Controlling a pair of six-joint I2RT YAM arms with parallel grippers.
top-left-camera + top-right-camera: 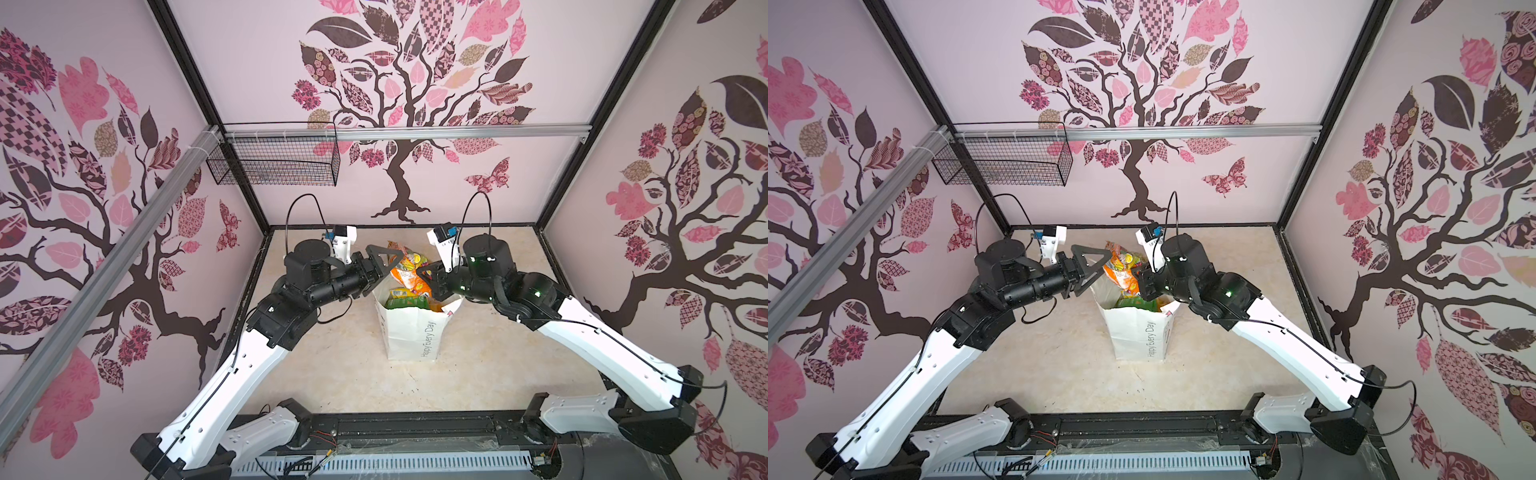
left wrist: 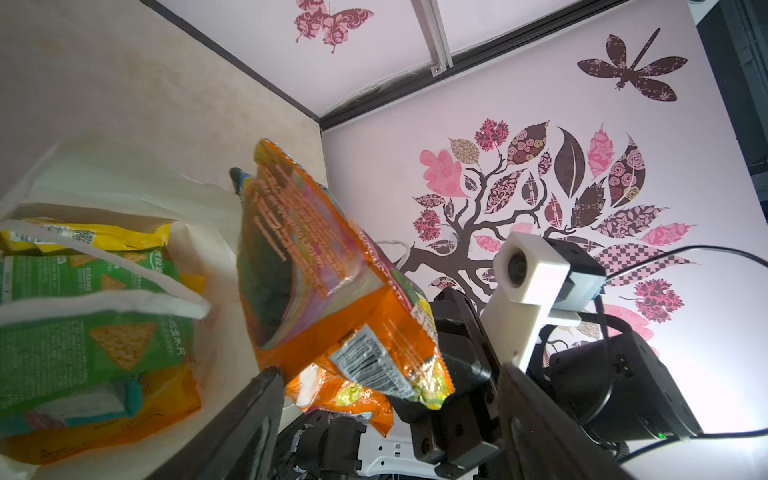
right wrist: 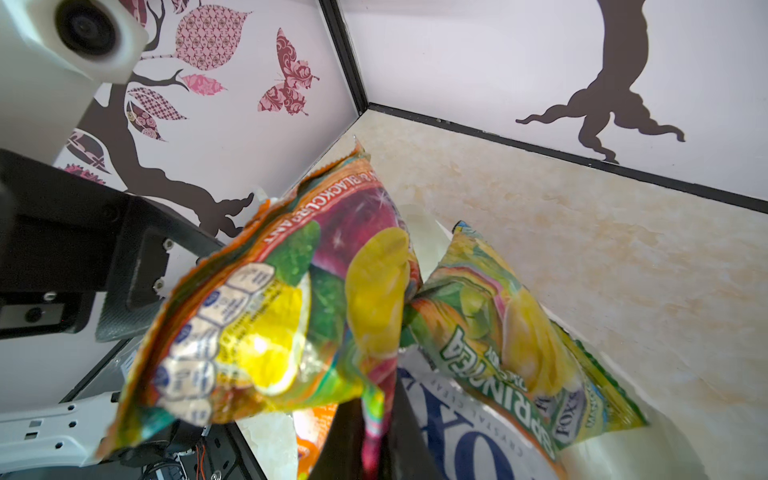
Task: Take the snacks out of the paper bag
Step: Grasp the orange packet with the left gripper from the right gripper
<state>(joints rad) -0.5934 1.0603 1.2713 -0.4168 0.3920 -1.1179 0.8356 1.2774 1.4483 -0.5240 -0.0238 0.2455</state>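
While the orange snack packet is pinched by one sealed edge between the closed fingers of the right gripper, it is held up over the open mouth of the paper bag. Whether it touches the packets below cannot be told.

Paper bag: white, upright, mouth open, set near the middle of the table. Grey "Happy Every Day" lettering is carried on one side, as shown in both top views.

Left gripper: fingers spread apart, nothing grasped. It is placed just beside the raised packet, on the side away from the right gripper. In the left wrist view the packet is seen ahead of the gap between the two fingers.

Contents inside the bag: a green packet printed with triangular chips, a yellow packet just beside it, and a teal packet on its other side. A green-yellow packet marked "FOX'S" is leaned against the bag's inner wall.

Wire mesh basket: black, hung from the rail on the back wall, well apart from the bag.
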